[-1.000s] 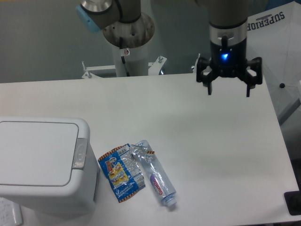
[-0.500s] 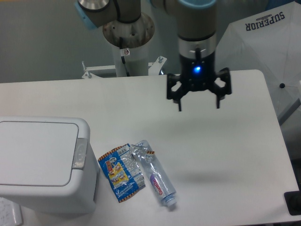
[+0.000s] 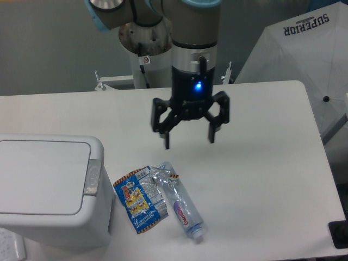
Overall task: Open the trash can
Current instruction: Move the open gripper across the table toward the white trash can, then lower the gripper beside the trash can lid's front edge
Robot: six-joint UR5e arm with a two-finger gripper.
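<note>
Claw point(image 3: 188, 138) is spread wide and empty, hanging above the worktop point(image 3: 261, 157) near centre. The trash can point(image 3: 51, 190) sits at 8 o'clock from it, lid flat and shut. Your target is the grey push-button strip point(image 3: 91, 177) on its right rim — aim there, not the lid panel. Pinch the fingers together first, I'd say, so one tip lands on the strip. Come down vertically — the snack wrapper point(image 3: 138, 198) and crushed bottle point(image 3: 179, 204) lie just beside the bin at 3 o'clock.
</note>
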